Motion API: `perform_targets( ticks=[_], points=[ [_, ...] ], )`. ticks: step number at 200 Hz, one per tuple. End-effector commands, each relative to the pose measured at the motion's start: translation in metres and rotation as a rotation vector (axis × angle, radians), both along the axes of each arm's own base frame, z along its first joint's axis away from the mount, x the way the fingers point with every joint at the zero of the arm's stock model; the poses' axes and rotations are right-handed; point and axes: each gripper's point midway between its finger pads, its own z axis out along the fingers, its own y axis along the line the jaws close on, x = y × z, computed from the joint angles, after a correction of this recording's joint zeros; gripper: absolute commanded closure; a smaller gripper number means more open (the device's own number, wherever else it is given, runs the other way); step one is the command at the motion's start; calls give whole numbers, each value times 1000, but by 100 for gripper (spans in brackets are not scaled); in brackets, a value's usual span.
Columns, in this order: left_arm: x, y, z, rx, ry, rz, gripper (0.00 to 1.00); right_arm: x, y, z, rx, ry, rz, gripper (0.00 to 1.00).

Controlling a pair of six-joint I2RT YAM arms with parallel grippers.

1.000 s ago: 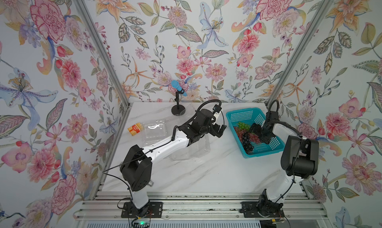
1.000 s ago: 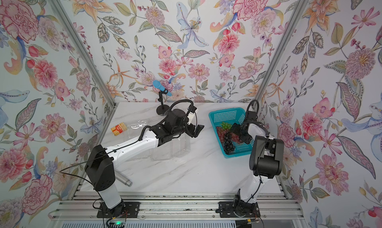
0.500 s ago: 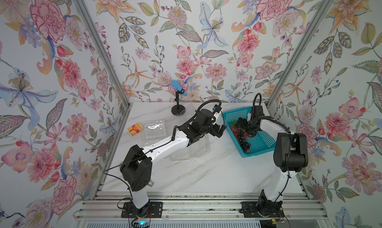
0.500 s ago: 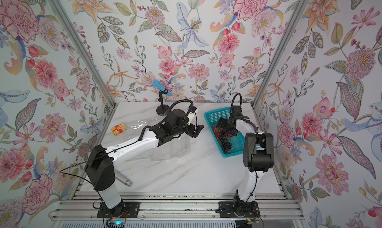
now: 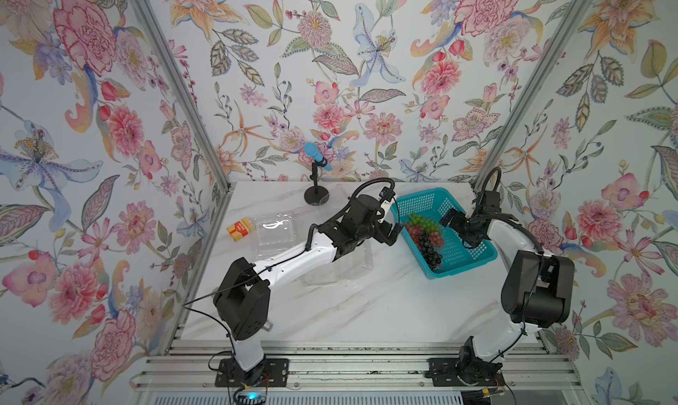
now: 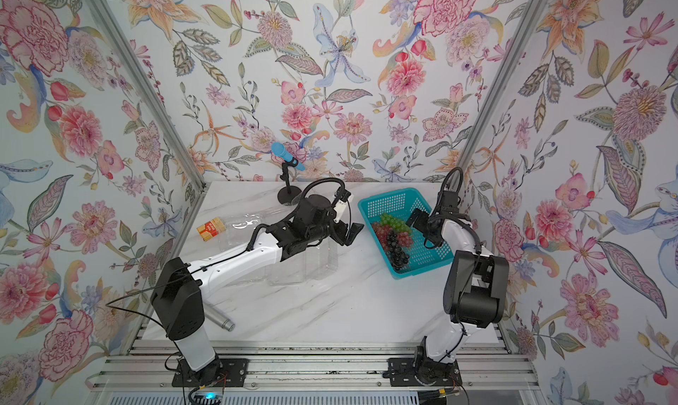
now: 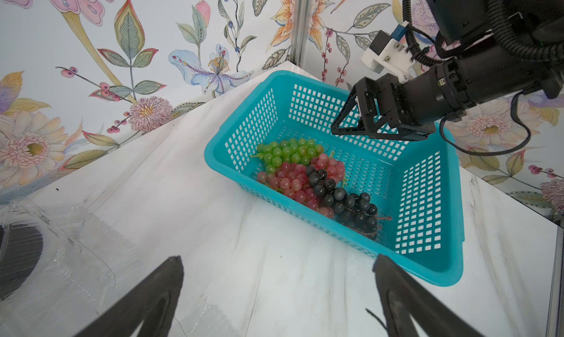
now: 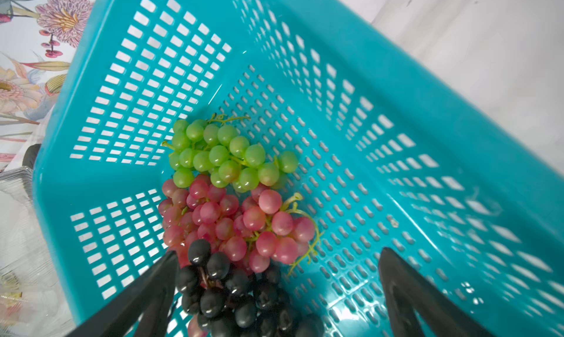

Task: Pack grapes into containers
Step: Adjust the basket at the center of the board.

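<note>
The grapes lie together inside a teal basket: a green bunch (image 5: 422,220) (image 8: 225,155), a red-pink bunch (image 5: 418,233) (image 8: 238,222) and a dark bunch (image 5: 430,252) (image 8: 232,295). My right gripper (image 5: 456,227) (image 8: 279,253) hangs open just above the basket, right of the grapes. The dark bunch lies below, by one of its fingers. My left gripper (image 5: 392,233) (image 7: 278,259) stands open over the table at the basket's left rim, empty. One clear container (image 5: 273,232) sits at the left. Another container (image 5: 341,267) lies under my left forearm.
The teal basket (image 5: 473,263) stands at the right, close to the wall. A microphone stand (image 5: 315,194) is at the back. A small orange-labelled bottle (image 5: 240,227) lies by the left wall. A metal cylinder (image 6: 220,318) lies near the front left.
My right arm has swung about while its gripper stayed over the basket, moving left and then back right. The basket has slid slightly left. The left arm has not moved.
</note>
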Motion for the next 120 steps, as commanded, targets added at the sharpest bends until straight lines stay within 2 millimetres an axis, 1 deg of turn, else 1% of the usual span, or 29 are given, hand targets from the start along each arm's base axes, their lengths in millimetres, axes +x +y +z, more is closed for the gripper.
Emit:
perform_targets(
  ticks=[1, 21, 37, 50, 62, 76, 89, 105, 120],
  points=[
    [-5, -12, 0, -4, -4, -36, 0, -7, 0, -16, 12, 36, -23, 5],
    [-7, -13, 2, 5, -15, -40, 0, -5, -4, -27, 25, 45, -70, 12],
    [-9, -12, 4, 8, -21, -45, 0, 1, -5, -30, 47, 31, -105, 17],
    [-11, -12, 5, 8, -24, -49, 0, 5, -5, -33, 62, 27, -128, 24],
    [-13, -12, 5, 10, -25, -52, 0, 9, -5, -36, 57, 31, -144, 26],
    [-14, -12, 4, 13, -28, -57, 0, 12, -6, -39, 49, 33, -159, 32],
    [-16, -12, 5, 15, -32, -58, 0, 14, -6, -44, 43, 40, -171, 35],
    [-16, -12, 5, 17, -35, -60, 0, 16, -5, -50, 33, 50, -178, 45],
    [-16, -11, 6, 17, -37, -57, 0, 17, -4, -54, 16, 58, -179, 46]
  ],
)
